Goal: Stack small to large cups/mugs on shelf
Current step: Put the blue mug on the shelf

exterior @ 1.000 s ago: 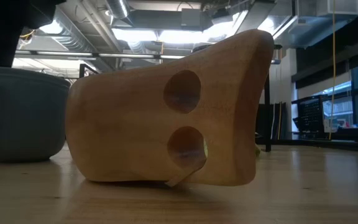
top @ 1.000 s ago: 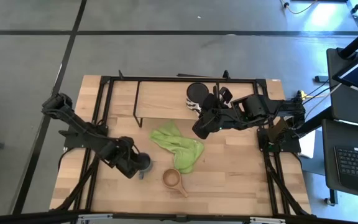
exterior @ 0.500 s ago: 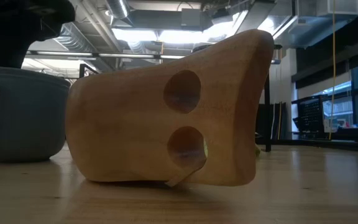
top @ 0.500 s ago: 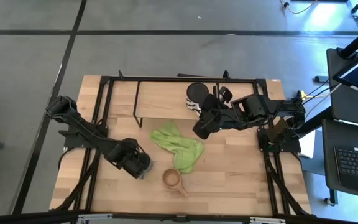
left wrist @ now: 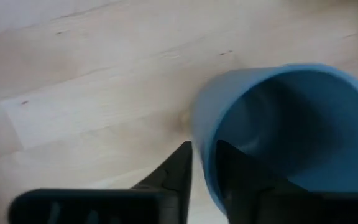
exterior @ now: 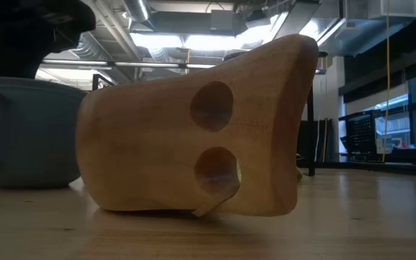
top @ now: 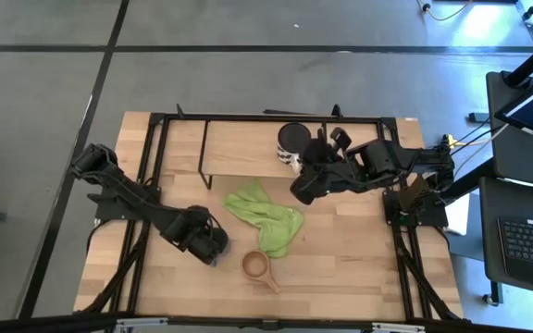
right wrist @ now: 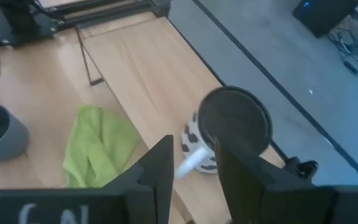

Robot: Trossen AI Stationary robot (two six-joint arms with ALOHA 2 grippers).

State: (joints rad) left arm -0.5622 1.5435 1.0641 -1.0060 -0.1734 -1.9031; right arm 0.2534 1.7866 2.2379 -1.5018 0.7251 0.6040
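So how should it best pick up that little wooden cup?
The wooden cup stands upright, mouth open, its flat handle pointing toward the table's front edge. Probably best from straight above, one finger inside the rim and one outside, on a side away from the handle.

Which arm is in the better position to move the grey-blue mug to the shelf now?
The left. The left gripper has its fingers astride the rim of the grey-blue mug, one inside and one outside. The right gripper hangs beside the shelf, near the large mug already standing there.
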